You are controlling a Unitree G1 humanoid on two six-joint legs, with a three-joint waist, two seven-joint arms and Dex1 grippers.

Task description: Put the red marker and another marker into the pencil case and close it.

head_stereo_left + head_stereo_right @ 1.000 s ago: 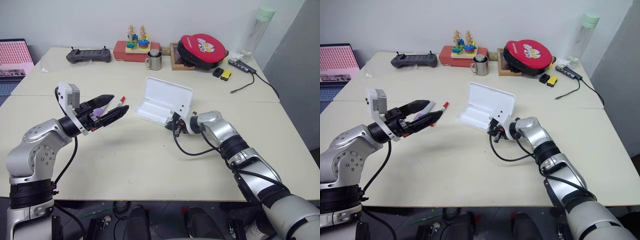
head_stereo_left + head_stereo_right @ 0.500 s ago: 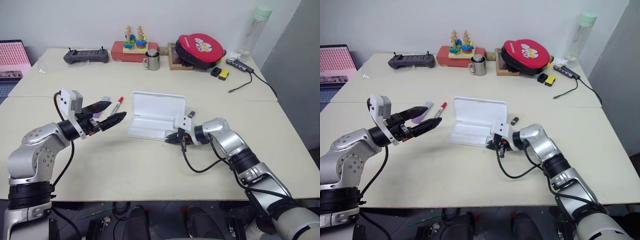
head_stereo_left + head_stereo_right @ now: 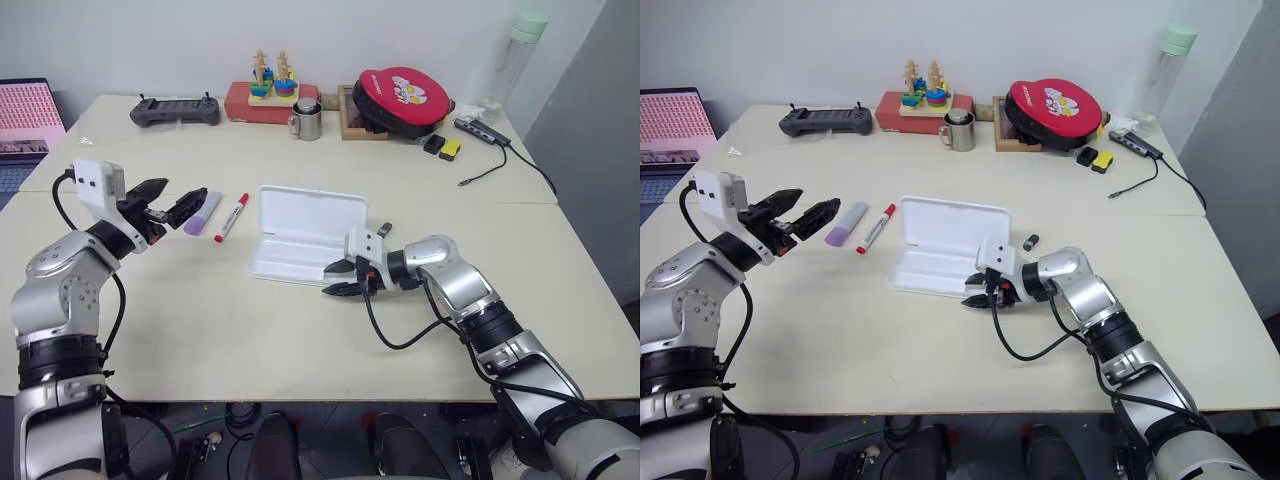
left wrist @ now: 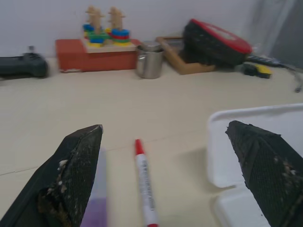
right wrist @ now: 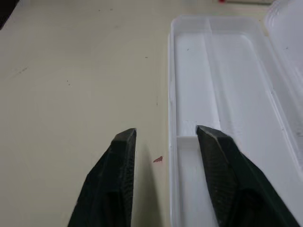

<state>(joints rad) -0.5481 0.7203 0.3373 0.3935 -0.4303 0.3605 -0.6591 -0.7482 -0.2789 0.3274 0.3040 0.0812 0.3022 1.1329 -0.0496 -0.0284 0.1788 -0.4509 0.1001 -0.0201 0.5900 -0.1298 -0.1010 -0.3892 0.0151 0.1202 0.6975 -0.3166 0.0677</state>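
My left gripper point(image 3: 168, 201) hangs wide open and empty, nearest the red marker point(image 3: 230, 217) and purple marker point(image 3: 200, 212), which lie side by side pointing away. My right gripper point(image 3: 338, 280), parted and empty, sits beside the open pencil case point(image 3: 300, 235).

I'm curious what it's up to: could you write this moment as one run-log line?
white plastic pencil case: open, empty | red-capped slim marker, lavender thick marker: on table | left gripper: open near markers | right gripper: open, beside case
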